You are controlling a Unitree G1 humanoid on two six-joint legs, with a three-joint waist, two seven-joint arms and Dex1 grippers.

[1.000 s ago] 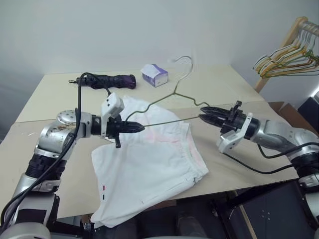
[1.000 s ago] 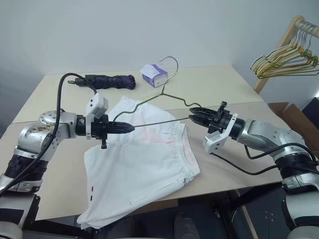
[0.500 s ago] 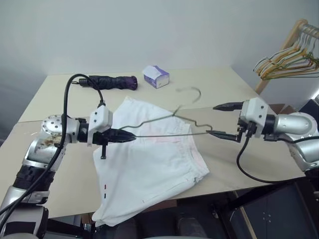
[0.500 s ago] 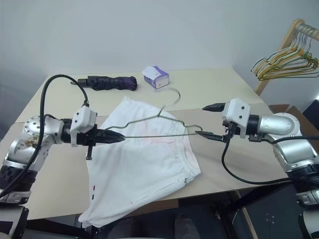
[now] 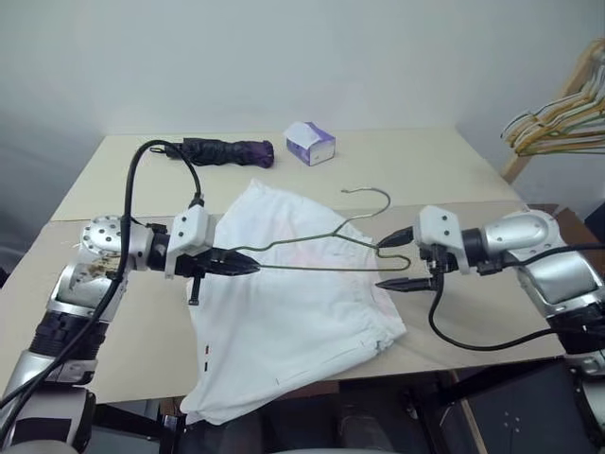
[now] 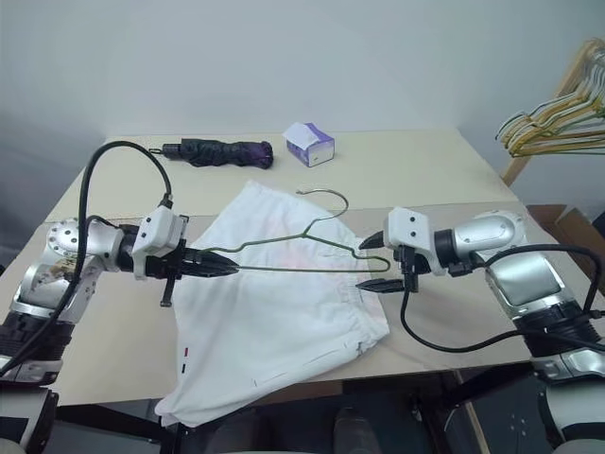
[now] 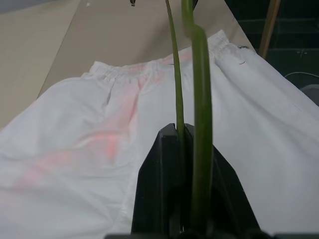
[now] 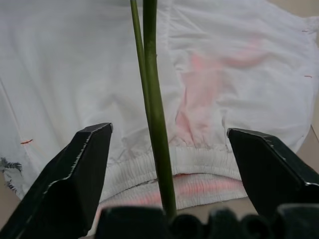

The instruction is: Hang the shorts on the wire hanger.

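Here, left gripper (image 5: 248, 266) clamping wire hanger (image 5: 326, 248), right gripper (image 5: 395, 258) jaws spread

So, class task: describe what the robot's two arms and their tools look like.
Both arms are built of rounded silver-grey metal segments with black joints. Each wrist carries a white boxy block, and a thick black cable loops from each arm. The left tool and right tool each have two slim, tapered black fingers ending in points.

Head pair overhead, wrist cameras near shorts (image 7: 75, 149)
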